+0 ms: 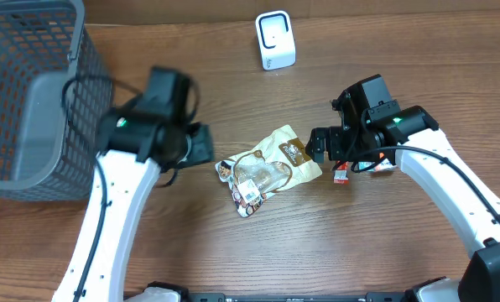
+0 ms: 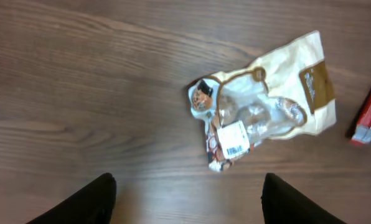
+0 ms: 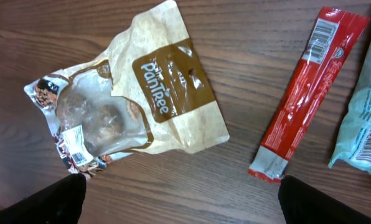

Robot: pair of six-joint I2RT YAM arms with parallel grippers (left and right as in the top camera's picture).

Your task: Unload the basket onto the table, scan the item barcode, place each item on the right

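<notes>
- My left gripper hung open over the tabletop, fingers well apart and nothing between them.
- My right gripper was open as well, jaws wide and empty.
- The snack pouch lay flat on the tabletop between my two grippers, just ahead of each and touching neither.
- Its white barcode label faced up on the clear end, the end nearer my left gripper.
- I judged the pouch light, soft and crinkly, with slick film that would buckle and could slip in a shallow pinch.
- The lumps behind the clear window looked crushable, so I would not squeeze there.
- The best hold seemed to be the flat sealed edge of the brown-and-cream end, nearer my right gripper, which would leave the label uncovered.
- Just past the pouch, beside my right gripper, lay a red stick pack, apart from the pouch.
- Next to it was a teal packet, cut off by the edge of the view.
- Farther off, ahead of both grippers, stood a white device, which I took for the scanner.
- Well out beyond my left gripper sat a dark mesh basket.
- Count: one pouch, one label, one red stick pack, one teal packet, one white device, one basket.
</notes>
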